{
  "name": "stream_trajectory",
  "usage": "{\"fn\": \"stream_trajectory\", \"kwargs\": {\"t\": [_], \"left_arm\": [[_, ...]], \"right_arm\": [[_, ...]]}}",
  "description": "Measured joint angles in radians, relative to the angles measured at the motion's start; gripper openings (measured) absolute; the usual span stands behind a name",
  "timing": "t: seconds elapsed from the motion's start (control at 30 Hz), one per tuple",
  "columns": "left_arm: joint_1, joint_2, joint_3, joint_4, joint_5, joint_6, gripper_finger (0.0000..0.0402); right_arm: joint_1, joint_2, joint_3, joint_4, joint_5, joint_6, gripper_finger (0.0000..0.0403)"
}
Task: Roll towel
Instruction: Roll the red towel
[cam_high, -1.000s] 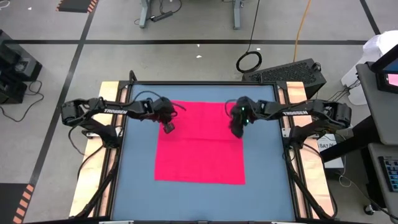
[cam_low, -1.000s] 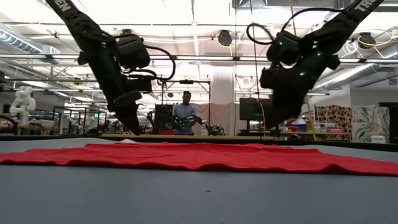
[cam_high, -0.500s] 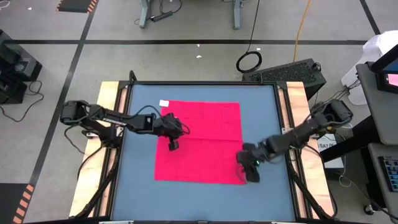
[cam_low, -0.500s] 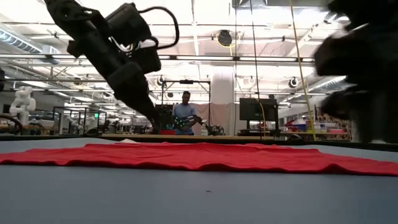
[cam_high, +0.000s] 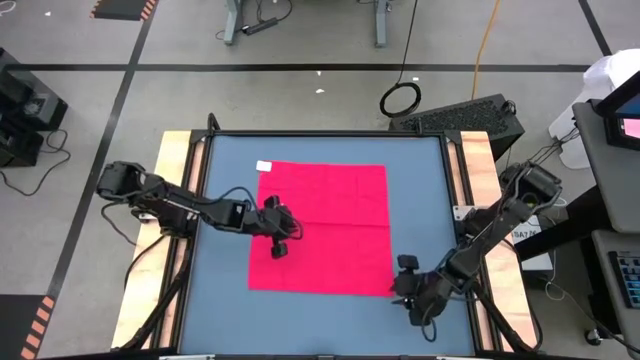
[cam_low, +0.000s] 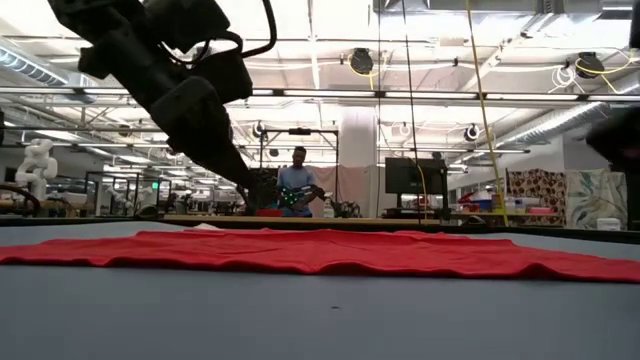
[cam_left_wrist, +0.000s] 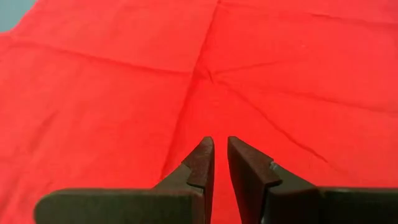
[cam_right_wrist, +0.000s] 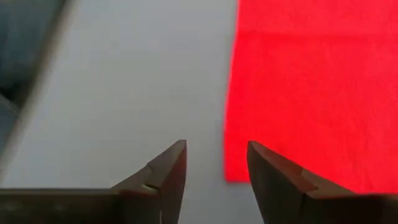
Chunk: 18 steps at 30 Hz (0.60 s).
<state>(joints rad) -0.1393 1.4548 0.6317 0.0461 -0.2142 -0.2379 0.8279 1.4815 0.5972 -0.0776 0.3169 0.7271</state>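
Towel (cam_high: 322, 228) flat as before, right tool (cam_high: 408, 297) now beside its corner.

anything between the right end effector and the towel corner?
Nothing. In the right wrist view, only bare blue tabletop lies between the open right end effector and the towel corner just ahead of its fingers. The high view agrees.
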Motion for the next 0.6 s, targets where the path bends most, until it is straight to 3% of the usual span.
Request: {"fn": "stream_trajectory", "kwargs": {"t": [0.17, 0.3, 0.43, 0.6], "left_arm": [[-0.056, 0.01, 0.0, -0.005, -0.024, -0.046, 0.0054], [-0.097, 0.01, 0.0, -0.002, -0.067, -0.072, 0.0054], [-0.124, 0.01, 0.0, 0.035, -0.113, -0.072, 0.0054], [-0.141, 0.01, 0.0, 0.153, -0.121, -0.042, 0.0054]], "right_arm": [[-0.003, 0.071, 0.0, 0.008, 0.02, 0.032, 0.0184], [-0.003, 0.072, 0.0, 0.007, 0.0, 0.062, 0.0174], [-0.003, 0.071, 0.0, -0.006, 0.001, 0.077, 0.0135], [-0.003, 0.071, 0.0, -0.013, 0.016, 0.078, 0.0051]]}}
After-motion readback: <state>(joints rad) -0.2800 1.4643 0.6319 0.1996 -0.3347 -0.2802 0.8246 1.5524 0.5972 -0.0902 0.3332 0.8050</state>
